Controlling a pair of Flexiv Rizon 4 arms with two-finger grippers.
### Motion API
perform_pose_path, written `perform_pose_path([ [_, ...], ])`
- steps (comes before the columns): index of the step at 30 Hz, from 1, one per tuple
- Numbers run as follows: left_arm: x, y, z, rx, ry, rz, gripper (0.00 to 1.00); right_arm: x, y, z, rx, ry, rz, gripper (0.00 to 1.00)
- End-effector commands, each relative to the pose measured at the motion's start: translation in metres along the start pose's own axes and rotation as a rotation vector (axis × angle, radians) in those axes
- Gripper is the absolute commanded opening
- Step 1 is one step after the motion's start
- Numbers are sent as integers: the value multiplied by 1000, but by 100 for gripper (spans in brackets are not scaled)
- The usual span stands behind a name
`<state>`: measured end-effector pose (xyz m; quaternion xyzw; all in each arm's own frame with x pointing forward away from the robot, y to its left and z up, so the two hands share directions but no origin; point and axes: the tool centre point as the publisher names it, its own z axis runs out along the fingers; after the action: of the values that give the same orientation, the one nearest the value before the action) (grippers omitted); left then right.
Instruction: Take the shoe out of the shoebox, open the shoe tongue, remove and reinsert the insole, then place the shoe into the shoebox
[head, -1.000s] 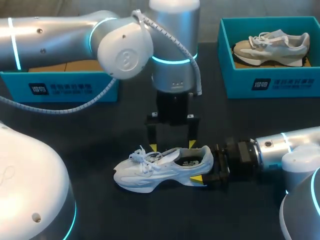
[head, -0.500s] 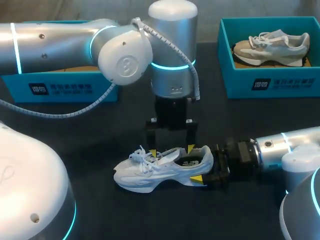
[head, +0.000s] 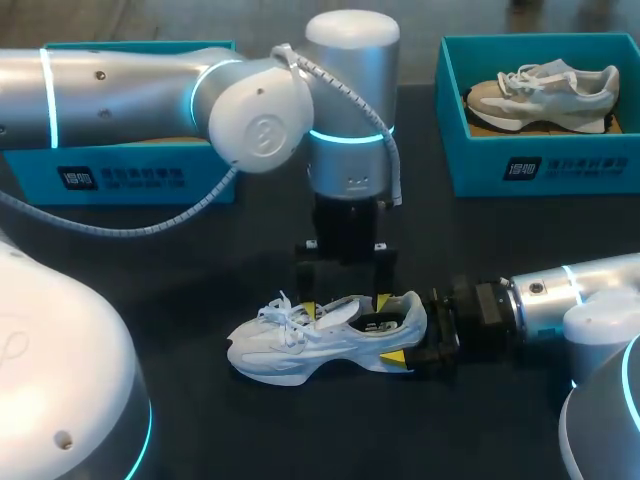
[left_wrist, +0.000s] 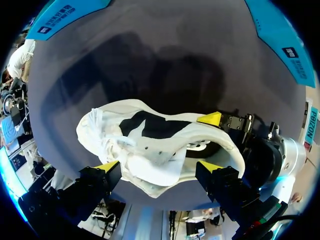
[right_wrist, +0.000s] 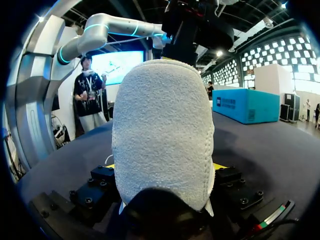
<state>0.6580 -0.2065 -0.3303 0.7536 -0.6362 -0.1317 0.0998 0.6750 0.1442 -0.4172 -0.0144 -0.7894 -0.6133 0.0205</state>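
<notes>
A white sneaker (head: 310, 342) stands upright on the dark table, toe to the left. My right gripper (head: 402, 332) comes in low from the right and is shut on its heel; in the right wrist view the grey heel (right_wrist: 162, 130) fills the space between the fingers of that gripper (right_wrist: 164, 167). My left gripper (head: 345, 304) hangs straight down over the shoe's mouth, open, one yellow tip by the laces, the other over the opening. In the left wrist view the left gripper (left_wrist: 159, 167) straddles the tongue and laces (left_wrist: 115, 145), and the dark insole (left_wrist: 155, 125) shows inside.
A teal shoebox (head: 140, 178) sits at the back left behind my left arm. A second teal shoebox (head: 540, 172) at the back right holds a beige sneaker (head: 545, 92). Bare table lies in front of the white shoe.
My left gripper has come down a little toward the shoe, still open. The right gripper and the shoe have stayed put.
</notes>
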Motion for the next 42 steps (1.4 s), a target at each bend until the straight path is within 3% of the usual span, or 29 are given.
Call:
perform_pose_path([
  [1,7,-5,6,-20,-9,2,100,-1,-1,1,2,-3,0,0],
  [6,7,-3,8,-37,-23,5,100,-1,-1,1,2,-3,0,0],
  [9,6,-1,8,-45,-31,10,91,-1,-1,1,2,-3,0,0],
  [19,4,-1,9,-75,-75,12,84,-1,-1,1,2,-3,0,0],
  [29,-1,3,9,-54,-112,9,53,-1,-1,1,2,-3,0,0],
  [36,-7,5,7,-39,-110,5,47,-1,-1,1,2,-3,0,0],
  [42,-12,11,7,-7,-96,26,35,-1,-1,1,2,-3,0,0],
])
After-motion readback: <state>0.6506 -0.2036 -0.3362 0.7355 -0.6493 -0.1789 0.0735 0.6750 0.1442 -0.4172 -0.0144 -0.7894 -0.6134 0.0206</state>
